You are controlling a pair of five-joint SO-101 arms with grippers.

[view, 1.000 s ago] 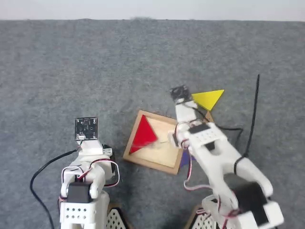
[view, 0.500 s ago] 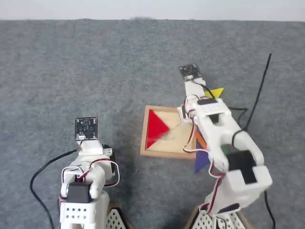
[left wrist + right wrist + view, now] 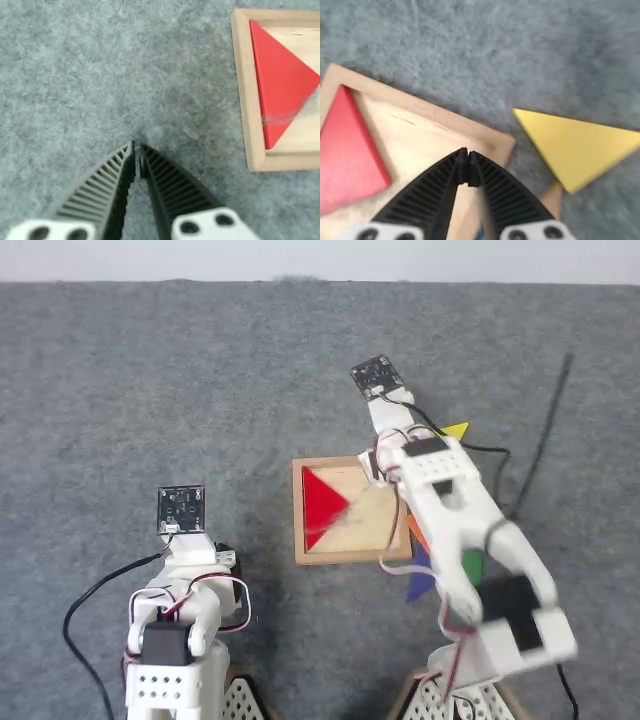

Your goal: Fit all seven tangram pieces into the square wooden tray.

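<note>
Tray (image 3: 299,512) at mid-desk (image 3: 150,390) holds only a red triangle (image 3: 322,505). A yellow triangle (image 3: 456,430), orange piece (image 3: 416,534) and blue piece (image 3: 420,582) lie outside along its right side, so most of the seven appear unplaced. Right fingers (image 3: 445,185), pinched together and empty, hover over the tray's far corner, and left fingers (image 3: 115,175), likewise closed on nothing, hang above bare desk.

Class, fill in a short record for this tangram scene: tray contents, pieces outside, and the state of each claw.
Tray: wooden tray on grey carpet
In tray: red triangle, against the rim
Outside: yellow triangle past a tray corner; orange piece and blue piece beside the tray
Left claw: shut, empty, over carpet
Right claw: shut, empty, over tray corner
</note>
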